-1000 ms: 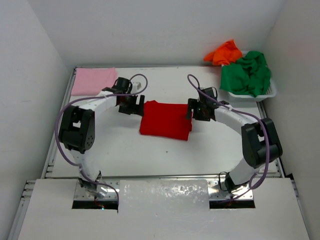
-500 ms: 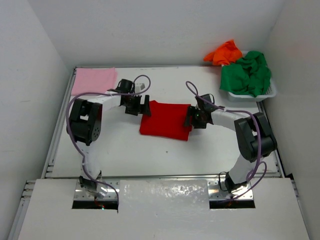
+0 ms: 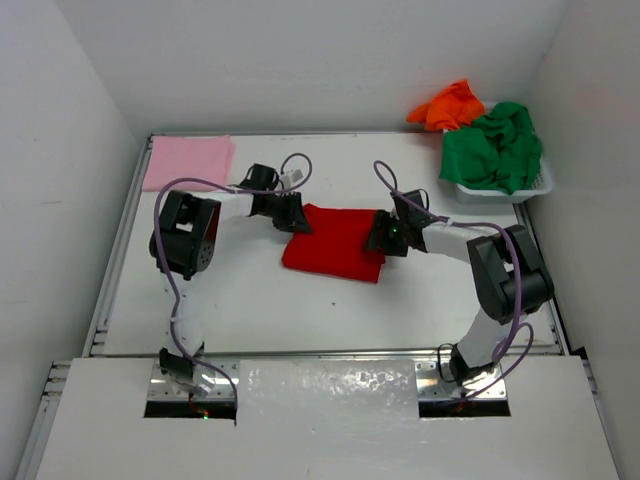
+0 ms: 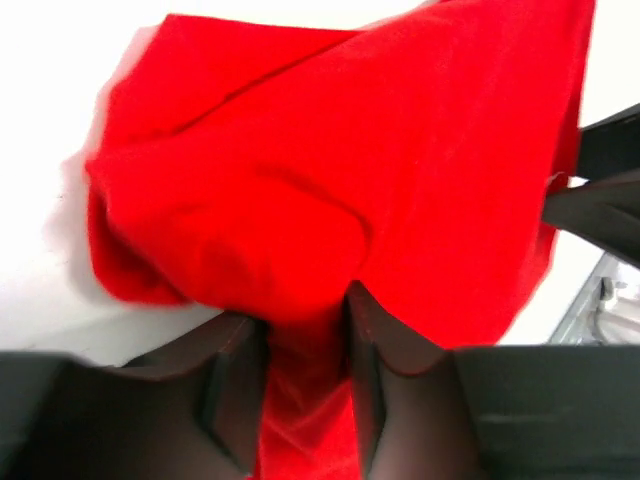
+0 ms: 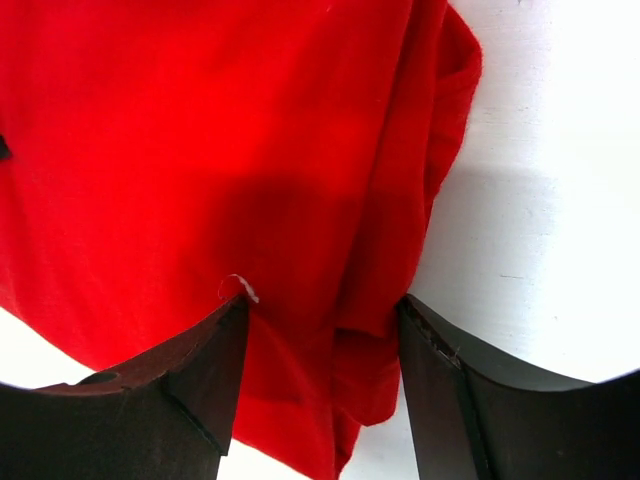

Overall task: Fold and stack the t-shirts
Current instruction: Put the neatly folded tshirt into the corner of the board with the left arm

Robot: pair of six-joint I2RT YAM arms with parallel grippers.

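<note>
The red t-shirt [image 3: 335, 243] lies folded in the middle of the table. My left gripper [image 3: 293, 216] is at its upper left corner; in the left wrist view the gripper [image 4: 303, 315] is shut on a pinched fold of the red t-shirt [image 4: 330, 170]. At the cloth's right edge sits my right gripper [image 3: 383, 235]. In the right wrist view the gripper [image 5: 322, 305] is open, straddling the edge of the red t-shirt [image 5: 200, 130], with one finger [image 5: 450, 390] over bare table. A pink t-shirt [image 3: 187, 162] lies folded at the back left corner. The green t-shirt [image 3: 495, 145] and orange t-shirt [image 3: 447, 105] are bunched at the back right.
A white mesh basket [image 3: 503, 191] at the back right holds the green shirt, with the orange one at its far rim. White walls close in the table on the left, back and right. Both arm bases stand at the near edge.
Both grippers have moved inward onto the red t-shirt's side edges. The left one opened wide, then closed on the cloth. The right jaws have narrowed slightly.
</note>
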